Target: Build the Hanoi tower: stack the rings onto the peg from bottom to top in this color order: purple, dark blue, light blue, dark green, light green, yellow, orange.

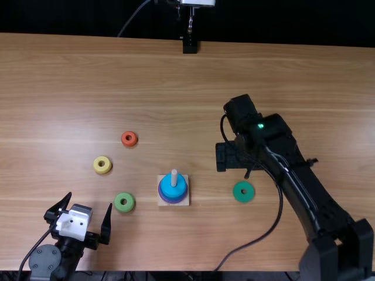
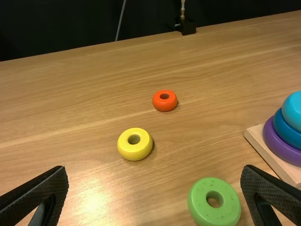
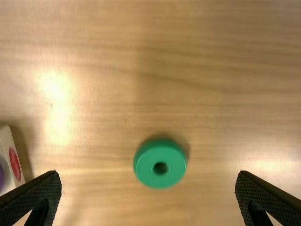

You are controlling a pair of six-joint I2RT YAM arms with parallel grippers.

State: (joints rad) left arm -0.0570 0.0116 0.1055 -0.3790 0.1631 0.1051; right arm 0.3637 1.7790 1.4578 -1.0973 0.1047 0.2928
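My left gripper (image 1: 87,212) stands open at the table's lower left; in its wrist view the left gripper (image 2: 155,188) has nothing between its fingers. My right gripper (image 1: 246,174) is above the table near the dark green ring (image 1: 244,191). In its wrist view the right gripper (image 3: 148,188) is open, with the dark green ring (image 3: 160,164) below between its fingers. The peg (image 1: 174,178) holds purple (image 1: 170,202), dark blue (image 2: 288,131) and light blue (image 1: 170,188) rings. Left of it lie the light green ring (image 1: 124,202), yellow ring (image 1: 102,165) and orange ring (image 1: 129,139).
The peg's square wooden base (image 1: 183,201) sits between the arms. A black stand (image 1: 190,44) is at the far table edge. The right arm's cable (image 1: 258,239) loops over the near part of the table.
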